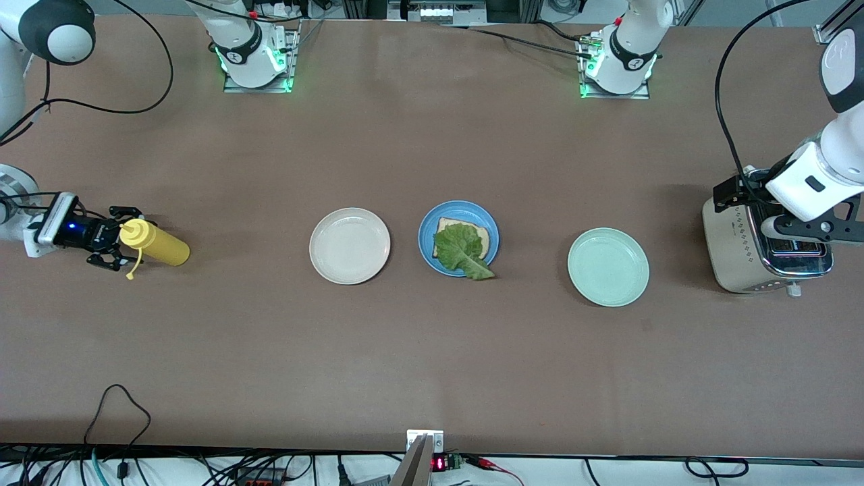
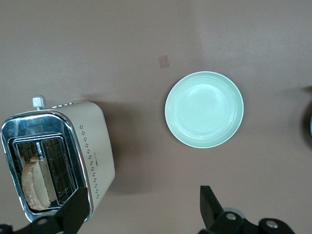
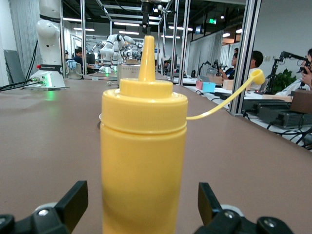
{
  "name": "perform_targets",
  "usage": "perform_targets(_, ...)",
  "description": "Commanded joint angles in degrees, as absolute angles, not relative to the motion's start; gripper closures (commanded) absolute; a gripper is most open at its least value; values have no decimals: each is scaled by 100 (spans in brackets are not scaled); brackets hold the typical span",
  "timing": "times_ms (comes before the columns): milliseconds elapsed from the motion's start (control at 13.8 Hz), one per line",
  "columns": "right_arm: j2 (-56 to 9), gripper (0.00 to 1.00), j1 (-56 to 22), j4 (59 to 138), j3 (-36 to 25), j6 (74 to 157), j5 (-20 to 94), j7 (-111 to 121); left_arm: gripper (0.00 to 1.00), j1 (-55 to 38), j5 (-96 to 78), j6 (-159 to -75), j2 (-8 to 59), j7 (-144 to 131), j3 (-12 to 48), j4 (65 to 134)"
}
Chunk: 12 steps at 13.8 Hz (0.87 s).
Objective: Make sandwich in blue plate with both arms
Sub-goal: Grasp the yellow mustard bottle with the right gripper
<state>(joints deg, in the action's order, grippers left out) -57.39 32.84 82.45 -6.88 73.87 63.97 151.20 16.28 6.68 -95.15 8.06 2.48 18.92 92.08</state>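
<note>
Sandwich (image 1: 460, 247), unfinished: one bread slice under a lettuce leaf (image 1: 464, 250), on the blue plate (image 1: 427, 237) between a cream plate (image 1: 349, 245) and a mint plate (image 1: 608, 266). Toaster (image 1: 732, 243) (one slice in a slot): left gripper (image 2: 141, 212) spread wide above it, empty. Mustard bottle (image 1: 156, 244): upright between the wide right gripper (image 1: 116, 239) fingers, not clamped.

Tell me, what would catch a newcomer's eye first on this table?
Probably the blue plate mid-table, holding one bread slice topped with a lettuce leaf, between a cream plate and a mint-green plate. At the right arm's end, the open right gripper flanks a yellow squeeze bottle. At the other end, the open left gripper is over a toaster with bread inside.
</note>
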Motion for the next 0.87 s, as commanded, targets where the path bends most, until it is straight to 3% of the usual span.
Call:
perform_targets(0,-5845,0,3322,8077,-615,7233,6478,15188,0,1696,589,-9510,677,229,1942,9299)
perform_targets(507,-5880,0,3164,8130,-466,7260,6495,15161,0,1696,589,-9510,677,229,1942,9299)
perform_targets(651,-5871,17,3129,8130,-457,7286,6504,15161,0,1696,589,-9510,677,229,1942,9299)
perform_targets(796,-5871,44,3085,8121,-457,7304,6574,15161,0,1696,589,-9492,677,229,1942,9299)
